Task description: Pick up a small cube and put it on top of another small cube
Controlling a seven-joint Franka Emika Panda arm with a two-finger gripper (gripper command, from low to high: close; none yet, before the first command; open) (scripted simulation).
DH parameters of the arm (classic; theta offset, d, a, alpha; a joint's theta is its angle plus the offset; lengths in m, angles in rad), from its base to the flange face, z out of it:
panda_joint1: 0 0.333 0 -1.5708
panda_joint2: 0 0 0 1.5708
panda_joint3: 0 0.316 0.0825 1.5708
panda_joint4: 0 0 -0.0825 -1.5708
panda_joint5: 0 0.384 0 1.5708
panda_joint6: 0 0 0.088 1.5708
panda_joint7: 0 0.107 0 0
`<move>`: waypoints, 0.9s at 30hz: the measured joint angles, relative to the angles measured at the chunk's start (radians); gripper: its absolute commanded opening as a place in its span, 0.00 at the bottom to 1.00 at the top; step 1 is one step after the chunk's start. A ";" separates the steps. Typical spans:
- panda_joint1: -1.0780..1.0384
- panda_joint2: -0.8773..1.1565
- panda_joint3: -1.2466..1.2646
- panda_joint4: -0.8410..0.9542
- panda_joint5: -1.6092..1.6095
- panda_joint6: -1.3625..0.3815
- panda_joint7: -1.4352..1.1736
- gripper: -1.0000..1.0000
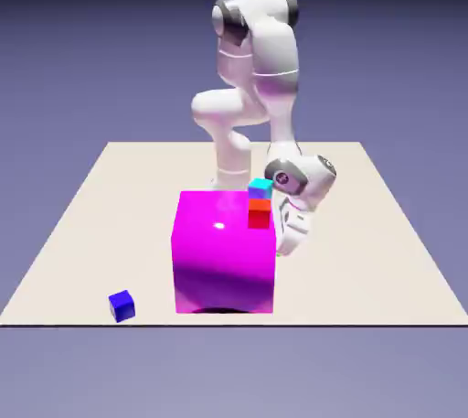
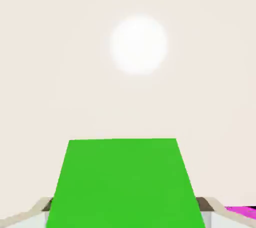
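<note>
The green cube [image 2: 125, 184] fills the bottom centre of the hand view, clamped between the gripper [image 2: 125, 214] fingers over the bare table [image 2: 75, 72]. In the exterior view the hand is low just to the right of the magenta cube [image 1: 224, 251], a little right of centre frame.

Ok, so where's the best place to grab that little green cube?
Grip the green cube by two opposite side faces, coming in straight along the gripper's own axis. Its faces are flat and parallel, and in the hand view the fingertips sit against its left and right sides, square to it, so that hold looks sound.
</note>
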 measured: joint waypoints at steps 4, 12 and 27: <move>0.000 -0.122 0.074 -0.024 0.174 -0.054 -0.125 0.00; -0.024 -0.217 0.034 0.127 0.298 -0.154 -0.260 0.00; 0.170 -0.308 -0.355 0.634 0.429 -0.724 -0.675 0.00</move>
